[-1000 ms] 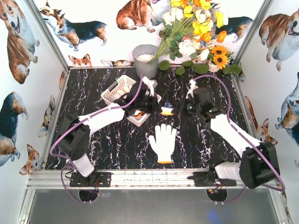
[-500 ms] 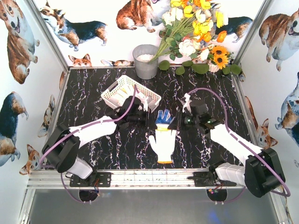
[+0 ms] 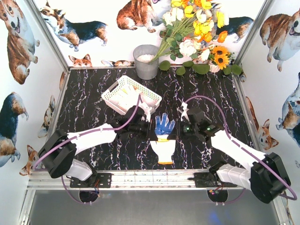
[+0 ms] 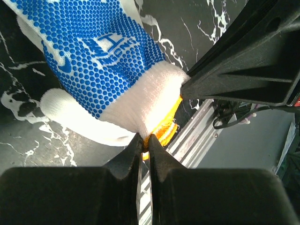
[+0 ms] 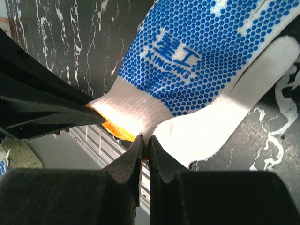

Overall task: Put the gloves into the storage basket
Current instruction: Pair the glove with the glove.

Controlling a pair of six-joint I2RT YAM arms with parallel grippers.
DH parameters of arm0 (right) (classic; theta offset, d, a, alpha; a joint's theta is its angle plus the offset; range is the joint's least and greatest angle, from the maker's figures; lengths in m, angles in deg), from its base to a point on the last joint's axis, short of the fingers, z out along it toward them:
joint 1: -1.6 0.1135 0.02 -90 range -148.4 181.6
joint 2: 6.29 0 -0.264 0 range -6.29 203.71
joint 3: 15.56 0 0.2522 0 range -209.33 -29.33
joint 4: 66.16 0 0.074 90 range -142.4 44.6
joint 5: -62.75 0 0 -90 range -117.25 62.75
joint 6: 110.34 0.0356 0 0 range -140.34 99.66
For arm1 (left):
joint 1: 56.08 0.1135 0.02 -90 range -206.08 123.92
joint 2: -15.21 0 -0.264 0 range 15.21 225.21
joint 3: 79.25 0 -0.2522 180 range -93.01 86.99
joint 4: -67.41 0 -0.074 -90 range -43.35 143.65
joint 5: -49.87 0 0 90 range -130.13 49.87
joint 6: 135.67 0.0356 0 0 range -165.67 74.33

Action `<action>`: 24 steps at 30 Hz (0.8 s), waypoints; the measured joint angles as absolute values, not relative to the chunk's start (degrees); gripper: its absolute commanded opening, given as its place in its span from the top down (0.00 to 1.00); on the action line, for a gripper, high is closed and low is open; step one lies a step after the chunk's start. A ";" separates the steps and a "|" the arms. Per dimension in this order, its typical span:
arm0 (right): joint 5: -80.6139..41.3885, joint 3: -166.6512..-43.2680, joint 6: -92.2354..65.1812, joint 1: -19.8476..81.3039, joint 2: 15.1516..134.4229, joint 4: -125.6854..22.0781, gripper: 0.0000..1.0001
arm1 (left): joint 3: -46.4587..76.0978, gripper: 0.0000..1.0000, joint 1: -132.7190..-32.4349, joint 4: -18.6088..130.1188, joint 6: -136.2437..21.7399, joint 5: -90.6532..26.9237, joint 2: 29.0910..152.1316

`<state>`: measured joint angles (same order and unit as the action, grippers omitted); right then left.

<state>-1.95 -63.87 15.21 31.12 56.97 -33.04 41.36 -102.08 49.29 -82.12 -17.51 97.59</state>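
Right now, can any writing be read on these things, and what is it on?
"星工": printed on the dotted side of the blue-dotted glove, right wrist view.
"XING…": under it on the same glove; the last letters are too small to be sure.
Left wrist view: the same print, too blurred to read.
No other text shows.

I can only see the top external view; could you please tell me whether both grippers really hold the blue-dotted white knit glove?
Observer: Yes for the left. Its wrist view shows the left gripper shut on the orange cuff trim of the blue-dotted white knit glove.
Operator: Thank you. And the right one, please?
Observer: Its wrist view shows the right gripper shut on the edge of the same cuff, across from the left one's fingers, with the dotted palm facing the camera.
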 measured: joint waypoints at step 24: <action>-5.06 -56.13 22.53 37.20 47.68 -27.43 1.00 | 49.62 1.00 -112.79 55.87 -90.82 -21.82 98.86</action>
<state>-5.06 -56.13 22.53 37.20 47.68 -27.43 49.62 -112.79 55.87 -90.82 -21.82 98.86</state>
